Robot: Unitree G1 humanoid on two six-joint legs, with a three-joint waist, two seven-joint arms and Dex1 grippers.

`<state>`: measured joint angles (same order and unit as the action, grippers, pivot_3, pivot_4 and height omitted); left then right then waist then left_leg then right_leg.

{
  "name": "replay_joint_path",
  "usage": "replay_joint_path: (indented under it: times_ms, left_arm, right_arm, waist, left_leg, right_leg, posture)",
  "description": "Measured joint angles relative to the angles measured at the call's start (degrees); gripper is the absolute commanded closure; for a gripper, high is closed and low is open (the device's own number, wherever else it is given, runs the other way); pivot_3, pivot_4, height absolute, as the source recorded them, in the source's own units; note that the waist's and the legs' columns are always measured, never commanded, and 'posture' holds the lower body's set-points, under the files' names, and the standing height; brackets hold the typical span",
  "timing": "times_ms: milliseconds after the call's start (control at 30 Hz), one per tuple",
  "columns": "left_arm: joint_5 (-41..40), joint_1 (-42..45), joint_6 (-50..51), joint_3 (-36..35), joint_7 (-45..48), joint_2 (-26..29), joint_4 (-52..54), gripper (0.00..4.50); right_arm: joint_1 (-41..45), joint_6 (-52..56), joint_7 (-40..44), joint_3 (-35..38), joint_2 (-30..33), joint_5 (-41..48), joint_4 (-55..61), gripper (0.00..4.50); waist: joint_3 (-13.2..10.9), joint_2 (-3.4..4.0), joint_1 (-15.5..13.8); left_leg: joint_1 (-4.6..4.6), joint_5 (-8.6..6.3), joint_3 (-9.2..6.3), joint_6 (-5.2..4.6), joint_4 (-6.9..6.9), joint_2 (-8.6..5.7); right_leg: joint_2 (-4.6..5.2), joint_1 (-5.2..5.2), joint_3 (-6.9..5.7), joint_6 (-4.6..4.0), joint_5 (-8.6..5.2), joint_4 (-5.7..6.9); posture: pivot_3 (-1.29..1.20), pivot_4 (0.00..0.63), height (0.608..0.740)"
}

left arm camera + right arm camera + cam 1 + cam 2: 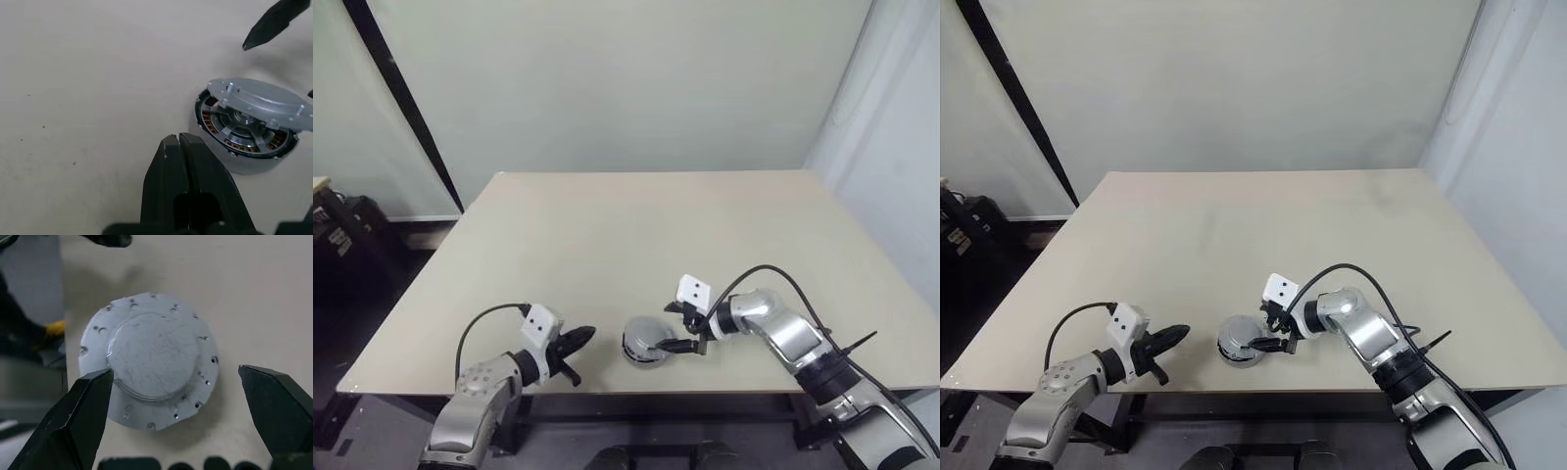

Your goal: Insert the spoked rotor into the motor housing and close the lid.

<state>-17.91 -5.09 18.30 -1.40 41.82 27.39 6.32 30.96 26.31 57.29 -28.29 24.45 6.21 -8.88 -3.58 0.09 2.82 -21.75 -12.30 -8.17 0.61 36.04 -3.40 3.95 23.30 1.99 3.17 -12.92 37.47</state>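
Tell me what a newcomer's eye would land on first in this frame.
The motor housing near the table's front edge, between the two arms: its lid sits tilted on top, one side raised so the copper coils and the rotor spokes show underneath. The right claw stands wide open astride the lid, while the left claw is shut and sits apart, pointing at the housing.
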Motion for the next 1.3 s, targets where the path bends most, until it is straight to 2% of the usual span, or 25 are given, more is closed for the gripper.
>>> replay_joint_path:
  times_ms: [400, 700, 967, 1067, 1133, 1300]
  left_arm:
    - [-0.3, -4.5, 1.7, -1.2, -0.5, 2.0, 5.2, 4.5]
    - [-0.6, -4.3, 3.8, -0.4, 1.0, 3.5, 5.5, 4.5]
    - [-0.6, -2.2, 5.6, 2.3, 3.4, 3.9, 4.8, 4.5]
    - [-0.7, -1.6, 6.2, 3.2, 4.4, 3.9, 3.9, 4.5]
    - [-0.8, -1.3, 6.3, 3.3, 4.8, 3.8, 3.5, 4.5]
    - [-1.0, -1.0, 6.3, 3.5, 5.2, 2.9, 2.1, 4.5]
  right_arm:
    - [6.2, -10.1, 6.9, -1.6, -5.4, -4.6, -15.7, 0.03]
    - [6.6, -11.6, 10.8, -1.7, -7.3, -6.4, -18.9, 0.03]
    - [6.7, -12.7, 10.9, -1.6, -8.1, -7.5, -20.3, 0.03]
    - [6.7, -12.7, 10.0, -1.4, -8.8, -7.9, -21.1, 0.6]
    - [6.7, -12.7, 9.4, -1.1, -9.3, -8.0, -21.4, 1.24]
    - [6.7, -11.3, 8.8, -0.3, -10.0, -8.1, -21.7, 1.25]
  waist:
    - [0.0, 0.01, 0.0]
    - [0.0, 0.03, 0.0]
    - [0.0, 0.04, 0.0]
    - [0.0, 0.04, 0.0]
    - [0.0, 0.04, 0.0]
    - [0.0, 0.04, 0.0]
  left_leg:
    - [0.06, 0.02, -0.04, -0.03, -0.03, -0.02]
    - [0.13, -0.05, -0.03, 0.1, -0.01, -0.05]
    - [0.15, 0.01, -0.02, 0.01, -0.01, -0.05]
    - [0.15, 0.03, -0.02, -0.02, -0.01, -0.04]
    - [0.16, 0.03, -0.03, -0.02, -0.01, -0.04]
    - [0.18, 0.04, -0.03, -0.02, 0.0, -0.02]
  right_leg:
    - [-0.03, 0.02, 0.0, 0.0, 0.02, 0.08]
    - [-0.06, 0.01, 0.0, 0.0, 0.02, 0.13]
    - [-0.1, 0.01, 0.01, 0.0, 0.03, 0.16]
    - [-0.11, 0.02, 0.01, -0.04, 0.05, 0.18]
    - [-0.12, 0.01, 0.01, -0.05, 0.06, 0.19]
    - [-0.14, 0.02, 0.01, -0.08, 0.08, 0.19]
  posture:
    - [0.0, 0.0, 0.74]
    - [0.0, 0.0, 0.74]
    - [0.0, 0.0, 0.74]
    - [0.0, 0.0, 0.74]
    - [0.0, 0.0, 0.74]
    - [0.0, 0.0, 0.74]
